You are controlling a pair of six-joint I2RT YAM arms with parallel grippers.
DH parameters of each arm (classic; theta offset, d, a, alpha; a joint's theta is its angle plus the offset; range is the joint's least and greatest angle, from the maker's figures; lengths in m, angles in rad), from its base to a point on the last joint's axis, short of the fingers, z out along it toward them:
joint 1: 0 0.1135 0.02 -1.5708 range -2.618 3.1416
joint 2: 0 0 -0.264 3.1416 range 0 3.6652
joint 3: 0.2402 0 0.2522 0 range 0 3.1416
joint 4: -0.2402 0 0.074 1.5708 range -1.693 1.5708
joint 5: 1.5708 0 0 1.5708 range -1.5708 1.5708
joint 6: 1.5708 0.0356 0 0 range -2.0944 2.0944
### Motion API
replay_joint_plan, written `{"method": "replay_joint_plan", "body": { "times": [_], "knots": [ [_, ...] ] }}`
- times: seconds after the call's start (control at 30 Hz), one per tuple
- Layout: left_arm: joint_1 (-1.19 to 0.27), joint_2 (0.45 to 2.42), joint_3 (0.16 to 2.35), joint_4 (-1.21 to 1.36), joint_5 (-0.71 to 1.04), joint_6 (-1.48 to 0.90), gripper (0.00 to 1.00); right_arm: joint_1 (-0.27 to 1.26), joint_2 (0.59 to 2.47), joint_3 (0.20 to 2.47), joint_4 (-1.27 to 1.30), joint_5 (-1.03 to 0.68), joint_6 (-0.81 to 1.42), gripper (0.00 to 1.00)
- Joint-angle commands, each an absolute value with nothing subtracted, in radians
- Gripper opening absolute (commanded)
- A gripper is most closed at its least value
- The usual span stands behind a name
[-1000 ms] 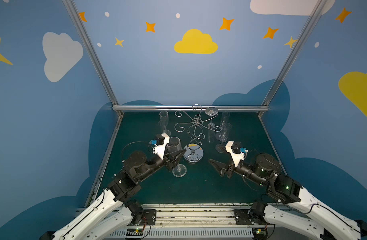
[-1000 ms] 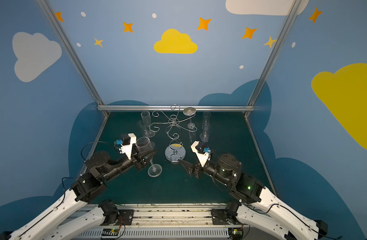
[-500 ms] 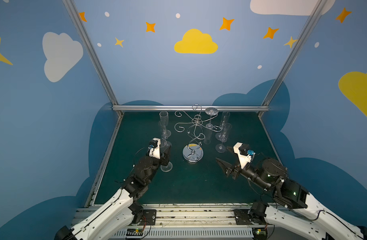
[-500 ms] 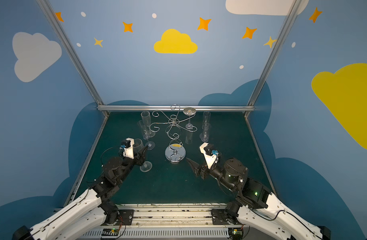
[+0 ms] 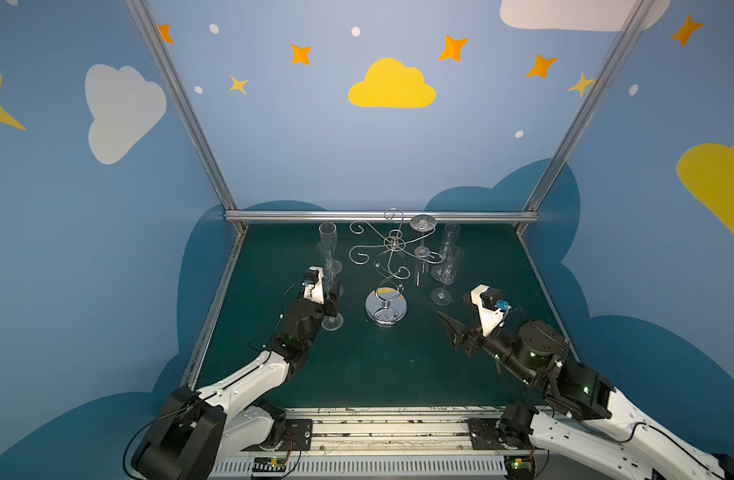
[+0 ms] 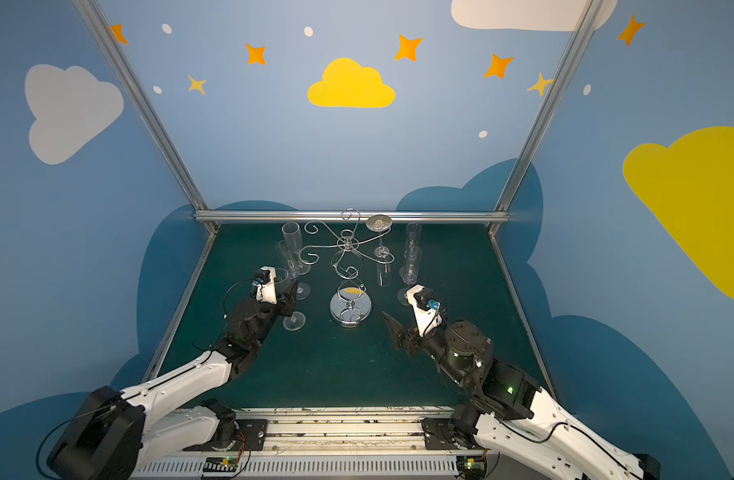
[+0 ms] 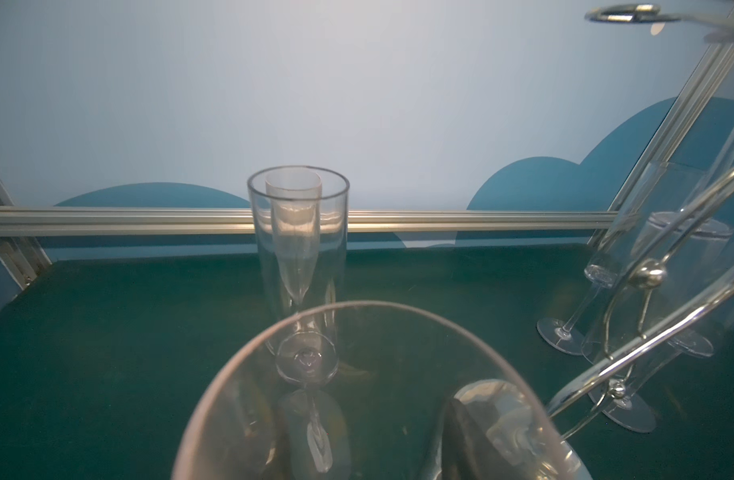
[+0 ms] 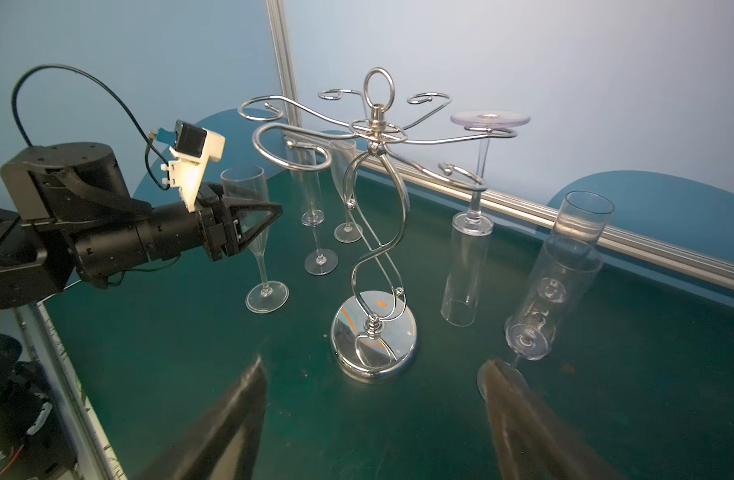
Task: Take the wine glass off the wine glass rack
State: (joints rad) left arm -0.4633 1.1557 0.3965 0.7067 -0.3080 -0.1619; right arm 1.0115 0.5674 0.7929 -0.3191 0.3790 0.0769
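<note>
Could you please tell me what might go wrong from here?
1. The left pincer grips a glass close to two neighbours; releasing or retreating carelessly might topple them.
2. The open right pincer sits beside a nearby glass; a swing could knock it.
3. A hanging glass is on the rack; tugging it might tip the rack.
</note>
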Motion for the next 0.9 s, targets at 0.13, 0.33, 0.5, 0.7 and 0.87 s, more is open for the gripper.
{"method": "replay_joint_plan", "body": {
  "times": [0.13,0.33,0.5,0.7,0.87],
  "knots": [
    [-0.454,1.249,0.44,0.85,-0.304,-0.151,0.34,1.005,0.519,0.765,-0.314,0.453,0.081,0.81],
    [-0.45,1.334,0.468,0.894,-0.308,-0.143,0.33,1.005,0.5,0.756,-0.322,0.462,0.092,0.81],
    [-0.447,1.398,0.488,0.925,-0.322,-0.13,0.33,1.005,0.487,0.759,-0.338,0.462,0.104,0.81],
    [-0.447,1.439,0.482,0.941,-0.33,-0.136,0.33,1.005,0.464,0.749,-0.346,0.465,0.121,0.81],
    [-0.447,1.441,0.467,0.926,-0.339,-0.148,0.33,1.005,0.457,0.751,-0.355,0.465,0.126,0.81]
  ]
}}
